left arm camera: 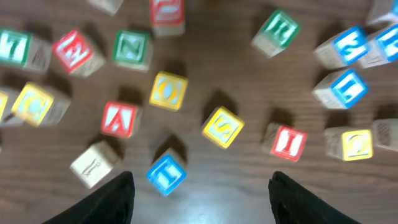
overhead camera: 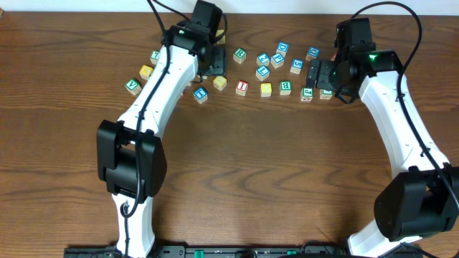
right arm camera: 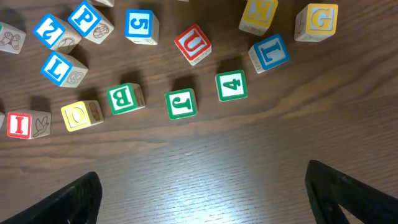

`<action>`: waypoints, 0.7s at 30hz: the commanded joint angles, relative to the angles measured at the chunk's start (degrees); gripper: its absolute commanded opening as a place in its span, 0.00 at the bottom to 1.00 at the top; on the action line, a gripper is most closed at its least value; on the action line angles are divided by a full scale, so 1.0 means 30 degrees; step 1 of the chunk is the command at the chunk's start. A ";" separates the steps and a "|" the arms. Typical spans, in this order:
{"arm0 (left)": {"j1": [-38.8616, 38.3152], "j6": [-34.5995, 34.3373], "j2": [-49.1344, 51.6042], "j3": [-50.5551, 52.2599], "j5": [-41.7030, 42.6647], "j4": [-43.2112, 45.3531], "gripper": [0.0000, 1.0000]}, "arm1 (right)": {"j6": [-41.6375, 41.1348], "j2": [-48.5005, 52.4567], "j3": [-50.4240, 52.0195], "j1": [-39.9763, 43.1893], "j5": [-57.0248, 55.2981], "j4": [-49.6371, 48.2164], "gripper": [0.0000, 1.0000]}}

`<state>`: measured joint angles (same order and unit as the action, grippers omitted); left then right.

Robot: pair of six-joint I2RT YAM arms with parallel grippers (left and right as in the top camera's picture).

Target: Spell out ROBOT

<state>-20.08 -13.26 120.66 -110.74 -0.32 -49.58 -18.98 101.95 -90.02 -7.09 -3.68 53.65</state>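
Saw left tool (left arm camera: 202, 182) open, empty, blue T cube (left arm camera: 166, 174) near one finger (left arm camera: 115, 200). Found right tool (right arm camera: 202, 171) wide open over bare tabletop (right arm camera: 205, 162), free room beneath. Counted beyond it one green B cube (right arm camera: 124, 98), one yellow O cube (right arm camera: 81, 114).

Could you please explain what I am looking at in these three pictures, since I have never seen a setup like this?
You see two white robot arms, the left arm and the right arm, at a wooden table. The wide picture comes from a camera fixed above. The other two come from cameras on the wrists, so the dark shapes at the bottom are each gripper's own fingers. Small wooden letter cubes lie scattered on the table, among them a blue T, a yellow O and a green B. The left gripper and the right gripper are both open and hold nothing.
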 commanded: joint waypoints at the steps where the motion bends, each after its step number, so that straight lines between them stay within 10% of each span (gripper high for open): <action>1: -0.0393 0.1479 0.0546 -0.0233 -0.0051 0.0714 0.69 | -0.0095 0.0022 -0.0357 -0.0277 -0.0233 -0.0029 0.99; 21: -0.0335 0.7839 0.6025 -0.4095 0.0976 0.4925 0.76 | -0.0095 0.0022 -0.0357 -0.0226 -0.0233 -0.0029 0.99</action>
<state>-21.10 7.97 136.29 -120.25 1.63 -36.03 -18.98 101.95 -90.02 -7.09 -3.68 53.52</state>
